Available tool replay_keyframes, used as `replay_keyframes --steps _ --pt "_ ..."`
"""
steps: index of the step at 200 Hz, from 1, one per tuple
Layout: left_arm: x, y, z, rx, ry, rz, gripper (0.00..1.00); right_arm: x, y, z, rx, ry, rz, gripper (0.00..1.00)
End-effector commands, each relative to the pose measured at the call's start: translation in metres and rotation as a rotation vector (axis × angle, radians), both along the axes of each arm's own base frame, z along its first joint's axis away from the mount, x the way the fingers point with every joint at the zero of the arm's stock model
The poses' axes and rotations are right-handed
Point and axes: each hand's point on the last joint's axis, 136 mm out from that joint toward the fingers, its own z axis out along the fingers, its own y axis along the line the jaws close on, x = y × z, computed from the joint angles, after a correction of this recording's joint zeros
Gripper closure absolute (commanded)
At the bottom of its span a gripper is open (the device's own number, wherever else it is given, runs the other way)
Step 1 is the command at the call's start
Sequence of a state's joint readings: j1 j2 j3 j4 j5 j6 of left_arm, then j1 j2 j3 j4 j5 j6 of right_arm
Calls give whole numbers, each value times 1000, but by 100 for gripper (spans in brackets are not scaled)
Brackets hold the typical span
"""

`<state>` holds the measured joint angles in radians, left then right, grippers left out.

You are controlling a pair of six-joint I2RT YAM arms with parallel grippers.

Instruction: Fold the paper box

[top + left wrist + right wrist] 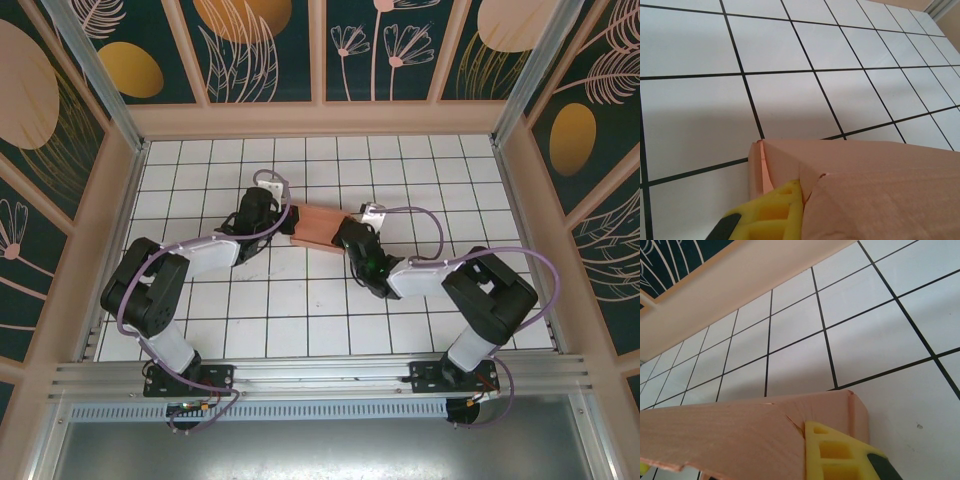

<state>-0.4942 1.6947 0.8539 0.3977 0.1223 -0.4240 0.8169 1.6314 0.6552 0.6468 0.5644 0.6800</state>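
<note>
Held up above the middle of the white tiled table (300, 320) is the paper box (318, 228), a shallow salmon-pink rectangle. Its long axis runs left to right, with its right end a little nearer the arm bases.

At the box's left end sits the left end effector (287, 222), clenched on the card there. From the left wrist, its left yellow pad (772, 215) presses against the inner face of the box's short end wall. A loose top flap overlaps the pad from the right. The opposing finger is hidden, so the pinch on that wall is likely rather than plainly seen.

At the box's right end the right end effector (345, 237) is likewise clenched. Its right yellow pad (832, 455) sits tucked behind the end wall and under a ragged-edged flap.

Both black wrists overhang the box's ends in the top view, leaving its middle stretch exposed. Purple cables (420, 215) loop from each wrist beside the box.

Beyond the box on three sides stand the enclosure's dark panels (260, 50), painted with leaves and orange ovals and set in pale frames. Well apart from the box on the near side, an aluminium rail (320, 372) carries the arm bases.
</note>
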Motion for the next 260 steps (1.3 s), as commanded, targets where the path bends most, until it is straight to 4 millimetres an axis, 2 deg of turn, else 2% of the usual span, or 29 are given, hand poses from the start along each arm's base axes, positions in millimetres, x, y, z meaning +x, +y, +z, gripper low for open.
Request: replay_keyframes --steps 1,39,55,106,121,133,160,193,234,260 --pt "-1 7 6 -23 -21 24 100 -9 -23 -20 -85 -10 -74 100" --pt "-3 9 2 -21 -26 22 100 -17 -21 -36 -115 -19 -51 100" --pt "-4 9 0 -15 -26 24 100 -18 -19 -38 -117 -17 -40 100" --pt "-4 12 -2 1 -26 29 100 -14 -7 -12 -101 -57 7 99" --pt "-5 12 -4 0 -25 30 100 -14 -8 -15 -112 -59 13 93" --pt "-5 12 -5 1 -18 32 100 -15 -9 -16 -114 -59 24 83" --pt "-4 15 -4 17 -19 41 100 -20 -11 3 -100 -108 54 56" --pt "-1 15 -3 24 -19 44 99 -30 -14 22 -92 -152 112 33" --pt "0 16 -4 37 -11 53 99 -49 -31 46 -34 -205 172 29" --pt "1 15 -4 40 -10 50 99 -44 -57 55 49 -160 139 31"
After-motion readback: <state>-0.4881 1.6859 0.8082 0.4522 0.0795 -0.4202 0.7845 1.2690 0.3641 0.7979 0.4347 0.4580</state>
